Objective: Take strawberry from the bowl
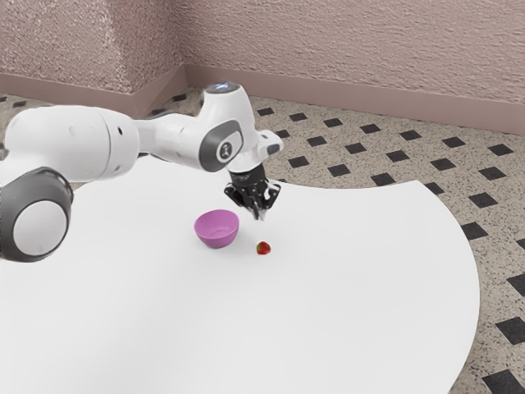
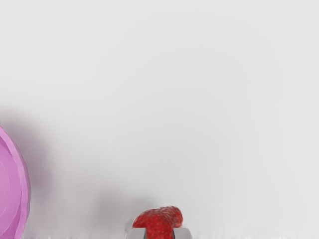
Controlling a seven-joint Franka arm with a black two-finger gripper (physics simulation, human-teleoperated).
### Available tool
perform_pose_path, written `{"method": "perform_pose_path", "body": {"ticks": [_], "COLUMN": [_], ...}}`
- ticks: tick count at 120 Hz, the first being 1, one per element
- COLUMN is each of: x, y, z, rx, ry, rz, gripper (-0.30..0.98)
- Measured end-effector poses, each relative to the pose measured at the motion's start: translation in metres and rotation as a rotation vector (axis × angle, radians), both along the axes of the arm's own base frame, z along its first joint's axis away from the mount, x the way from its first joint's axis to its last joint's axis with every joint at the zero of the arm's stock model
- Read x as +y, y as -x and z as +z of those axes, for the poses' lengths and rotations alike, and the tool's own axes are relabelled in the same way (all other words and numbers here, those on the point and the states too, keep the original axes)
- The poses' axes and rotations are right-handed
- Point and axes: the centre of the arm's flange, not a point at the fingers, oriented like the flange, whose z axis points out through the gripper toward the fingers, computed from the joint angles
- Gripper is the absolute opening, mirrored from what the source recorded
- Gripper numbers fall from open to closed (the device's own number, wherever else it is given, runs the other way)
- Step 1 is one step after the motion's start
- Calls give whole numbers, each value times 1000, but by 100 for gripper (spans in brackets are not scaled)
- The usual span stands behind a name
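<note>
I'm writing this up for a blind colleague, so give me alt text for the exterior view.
A small red strawberry is outside a purple bowl, on the exterior view's right of it and below the black gripper. The white robot arm reaches in from the left over a white table.

Wears rounded white shells (image 1: 70, 144), at the exterior view's near left a dark grey collar (image 1: 33, 185) around a pale disc (image 1: 39, 228); ends in an angular black gripper (image 1: 260, 215).
</note>
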Motion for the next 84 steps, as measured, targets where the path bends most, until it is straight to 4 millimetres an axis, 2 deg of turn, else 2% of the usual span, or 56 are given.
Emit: {"method": "perform_pose_path", "body": {"ticks": [8, 28, 44, 50, 56, 67, 77, 80, 84], "x": [-8, -14, -14, -13, -13, -3, 41, 61, 87], "y": [0, 0, 1, 4, 10, 35, 65, 74, 82], "z": [-4, -1, 14, 25, 54, 138, 216, 231, 241], "rx": [3, -2, -20, -15, -19, -37, -68, -64, -45], "ry": [4, 10, 16, 16, 16, 5, -37, -51, -67], "rz": [-3, 14, 29, 32, 34, 45, 80, 100, 126], "gripper": [3, 36, 51, 55, 58, 62, 64, 64, 65]}}
